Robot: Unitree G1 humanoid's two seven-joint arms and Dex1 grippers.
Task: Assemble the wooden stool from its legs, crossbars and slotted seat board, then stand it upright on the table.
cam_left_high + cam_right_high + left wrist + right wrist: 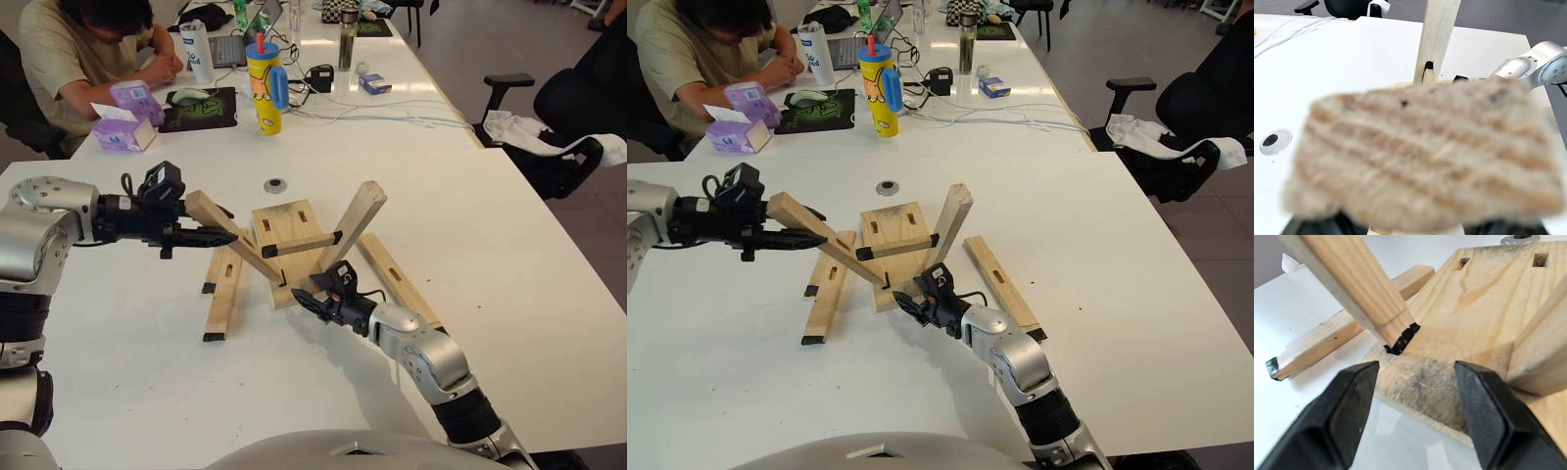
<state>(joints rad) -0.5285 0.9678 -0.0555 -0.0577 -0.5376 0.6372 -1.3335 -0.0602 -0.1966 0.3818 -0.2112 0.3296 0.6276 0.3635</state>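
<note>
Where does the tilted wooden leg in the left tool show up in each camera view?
Left eye: tilted pale wooden leg, centre-left.
Right eye: leg centre-left too.
Left wrist: its blurred end grain, close up.
Right wrist: its black-tipped end meeting the slotted wooden seat board.
Shared landmark: round metal table grommet.

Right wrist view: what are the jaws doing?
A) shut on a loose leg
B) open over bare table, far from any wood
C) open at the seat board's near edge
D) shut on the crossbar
C: the right jaws stand apart and hold nothing, at the edge of the seat board, beside the foot of the tilted leg seated in its slot.
</note>
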